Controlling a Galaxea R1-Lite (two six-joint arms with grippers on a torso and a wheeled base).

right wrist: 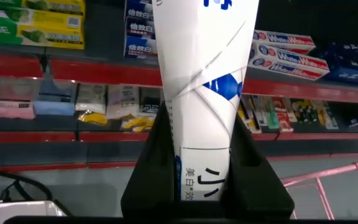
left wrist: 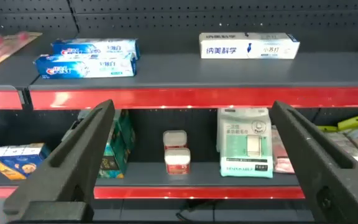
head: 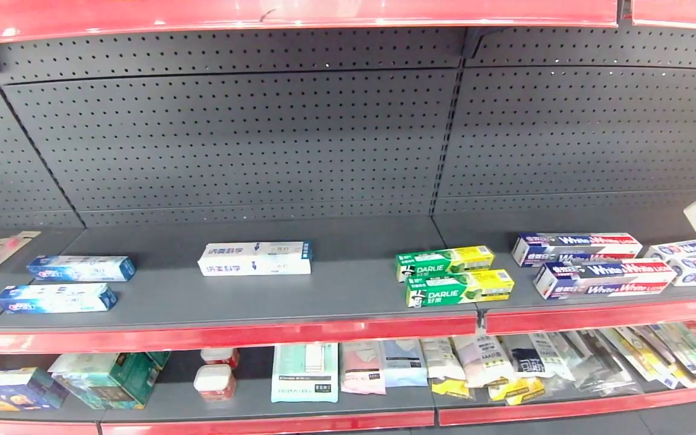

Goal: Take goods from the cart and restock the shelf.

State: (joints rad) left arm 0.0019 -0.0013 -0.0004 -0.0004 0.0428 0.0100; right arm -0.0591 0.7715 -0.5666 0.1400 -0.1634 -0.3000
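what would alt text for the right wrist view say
The right pincer is shut on a white cardboard toothpaste box with blue print. Behind it, red-edged dark metal shelves carry green-and-yellow cardboard boxes and other packaged goods.

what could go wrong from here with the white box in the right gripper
1. The right gripper clamps the held white box near one end, with most of its length sticking out. It might pivot or slip if it touches the shelf.
2. The matching box lies beyond the green boxes, so a low sweep across could knock them.
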